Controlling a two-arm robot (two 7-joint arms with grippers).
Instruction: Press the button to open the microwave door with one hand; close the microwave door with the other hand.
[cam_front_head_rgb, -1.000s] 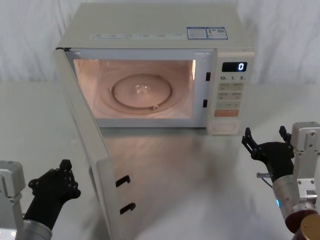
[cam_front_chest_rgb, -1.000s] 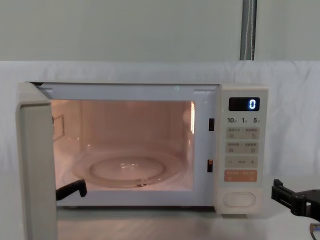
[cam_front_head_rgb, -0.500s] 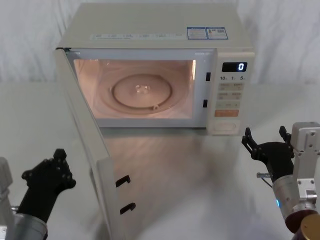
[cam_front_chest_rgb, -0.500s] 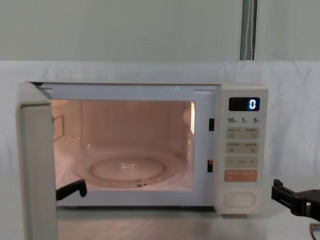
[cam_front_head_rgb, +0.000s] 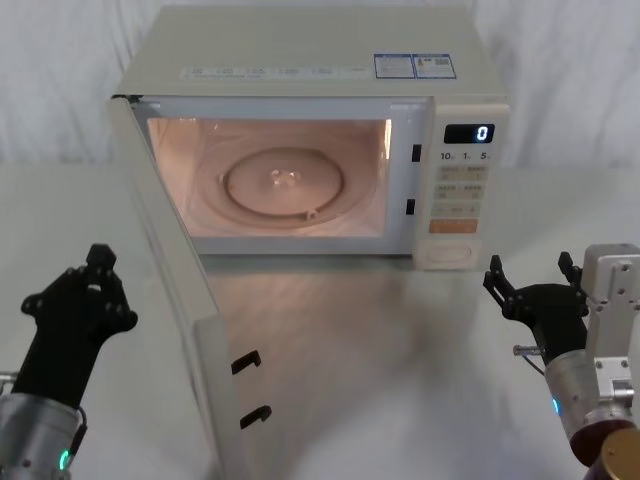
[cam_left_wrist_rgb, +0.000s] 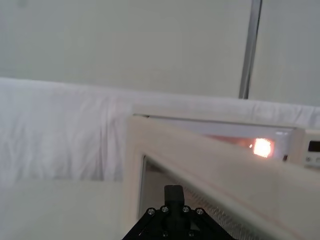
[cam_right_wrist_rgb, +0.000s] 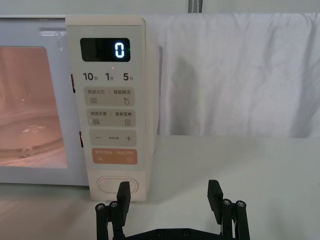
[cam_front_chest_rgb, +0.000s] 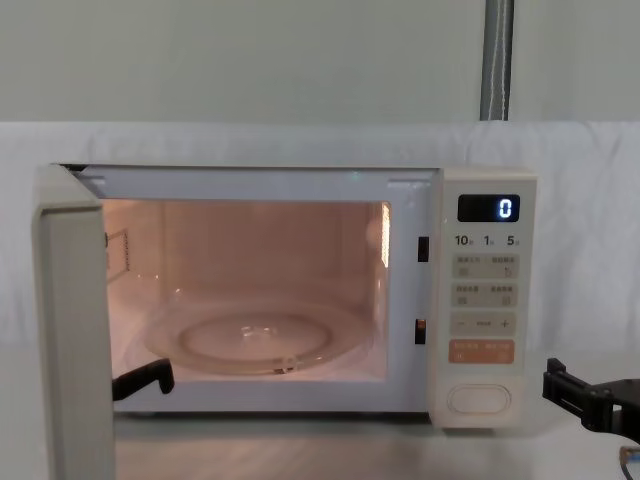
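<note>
The cream microwave (cam_front_head_rgb: 300, 50) stands at the back of the table, lit inside, its display showing 0. The microwave door (cam_front_head_rgb: 170, 270) hangs wide open, swung out toward me on its left hinge; its outer face (cam_left_wrist_rgb: 225, 170) shows at the lower right of the left wrist view. The oval button (cam_front_head_rgb: 448, 254) sits at the bottom of the control strip, also seen as the button (cam_right_wrist_rgb: 116, 184) straight ahead of my right gripper (cam_right_wrist_rgb: 169, 190). That right gripper (cam_front_head_rgb: 530, 270) is open, a short way in front of the panel, touching nothing. My left gripper (cam_front_head_rgb: 100, 260) is shut and empty, left of the door's outer side.
A white cloth (cam_front_chest_rgb: 580, 200) drapes behind the microwave. The door's two black latch hooks (cam_front_head_rgb: 250, 388) stick out near its free edge. Bare table (cam_front_head_rgb: 400, 360) lies between the door and the right arm.
My left gripper has moved left and forward, from beside the door's free edge to farther along its outer side. The right gripper and the door have stayed put.
</note>
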